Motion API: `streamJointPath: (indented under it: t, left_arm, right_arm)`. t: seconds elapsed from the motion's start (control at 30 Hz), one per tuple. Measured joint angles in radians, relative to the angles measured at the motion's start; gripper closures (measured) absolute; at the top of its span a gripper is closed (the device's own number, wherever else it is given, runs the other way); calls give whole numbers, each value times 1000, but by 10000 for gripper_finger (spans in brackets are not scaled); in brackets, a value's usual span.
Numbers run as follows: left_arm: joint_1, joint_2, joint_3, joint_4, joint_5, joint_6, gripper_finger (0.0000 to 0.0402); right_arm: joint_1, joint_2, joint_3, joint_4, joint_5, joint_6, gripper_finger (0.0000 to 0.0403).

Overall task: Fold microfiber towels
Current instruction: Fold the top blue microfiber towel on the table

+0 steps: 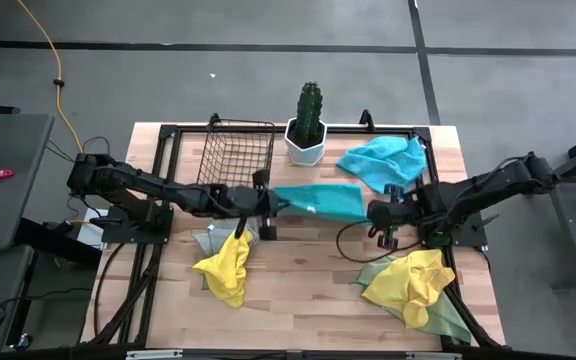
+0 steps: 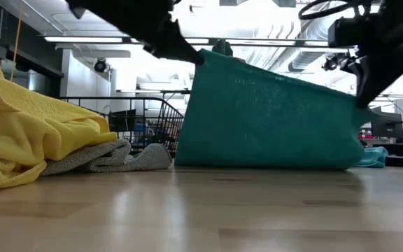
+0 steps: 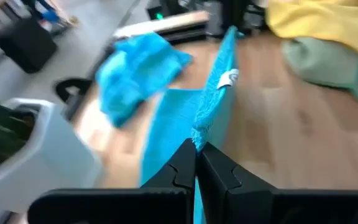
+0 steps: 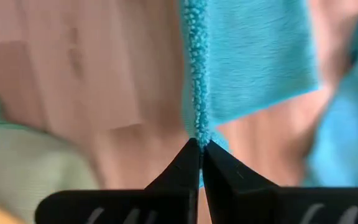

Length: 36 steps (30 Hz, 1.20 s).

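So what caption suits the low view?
Both tools, left and right, hold a turquoise towel stretched above the table.

One camera looks straight down on my whole light wooden table. Another sits at table height, looking level across. Each wrist camera looks closely past my fingers. All four share the stretched turquoise microfiber towel.

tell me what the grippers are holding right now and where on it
Both hold one turquoise towel, stretched between them above the table. The left gripper pinches one end of its top edge, the right gripper the other end; its lower edge touches the wood.
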Motion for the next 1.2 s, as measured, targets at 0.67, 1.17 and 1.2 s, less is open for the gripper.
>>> streamJointPath:
  t: [0.67,1.17,1.2]
  left_arm:
    - [-31,242,-55,135,-195,-225,401]
    - [-29,231,-57,29,-251,-336,401]
    - [-29,232,-58,25,-259,-342,401]
  right_arm:
    - [-98,83,-11,85,125,75,403]
    - [-244,163,-11,139,151,76,403]
    - [-248,163,-11,144,151,76,403]
